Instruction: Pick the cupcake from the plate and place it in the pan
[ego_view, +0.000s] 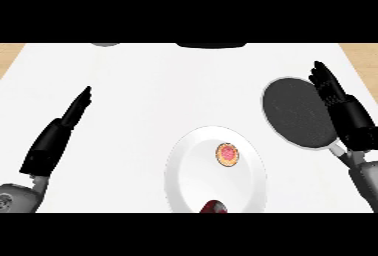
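Observation:
A small cupcake (228, 154) with pink-and-orange top stands on the white plate (192, 175), right of the plate's middle. The dark round pan (299, 112) lies to the plate's upper right, its pale handle running down toward the lower right. My right hand (341, 107) is open, fingers straight and pointing away, along the pan's right edge and partly over its handle. My left hand (63, 127) is open at the left, fingers straight, far from the plate. Neither hand holds anything.
A dark red object (215, 207) sits at the plate's near rim, cut by the lower band. A dark shape (212, 45) and a grey one (105, 44) lie at the white counter's far edge. Wooden floor shows at both top corners.

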